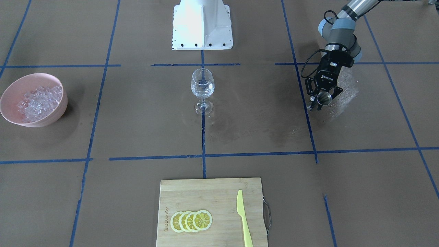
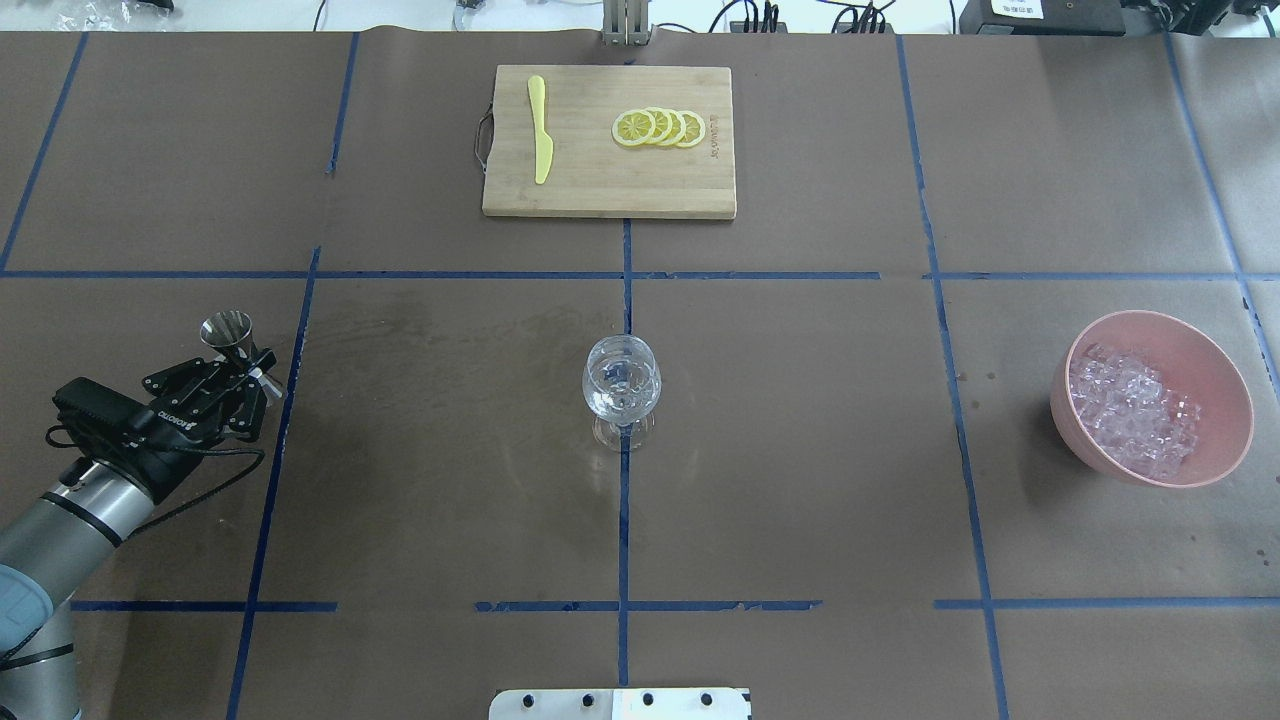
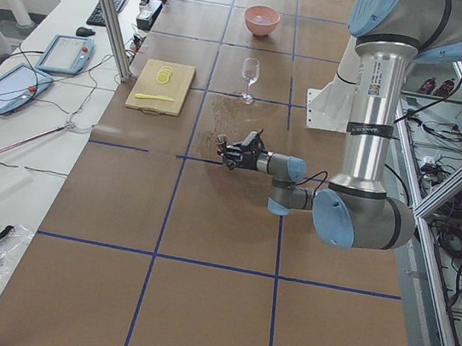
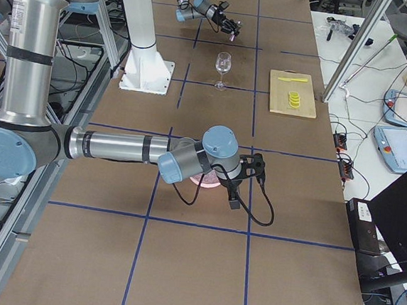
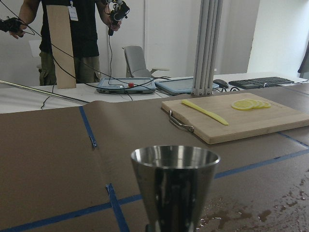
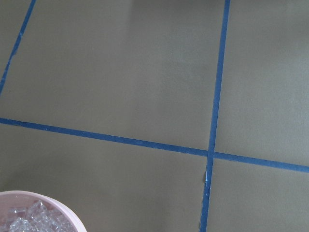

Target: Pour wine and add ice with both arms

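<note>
While the right arm (image 4: 118, 146) hangs over the pink bowl (image 2: 1160, 322) of ice (image 2: 1135, 410), the right claw (image 4: 237, 191) is wide open. Left claw (image 2: 245, 378), at the opp. end of the table (image 2: 800, 450) from the ice w/ the wine glass (image 2: 621, 385) between, is clamped on an upright steel measuring cup (image 2: 228, 330).

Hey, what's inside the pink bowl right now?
The pink bowl holds a heap of small clear ice cubes, piled toward one side. Its bare inner wall shows on the other side. The bottom beneath the cubes is covered.
</note>
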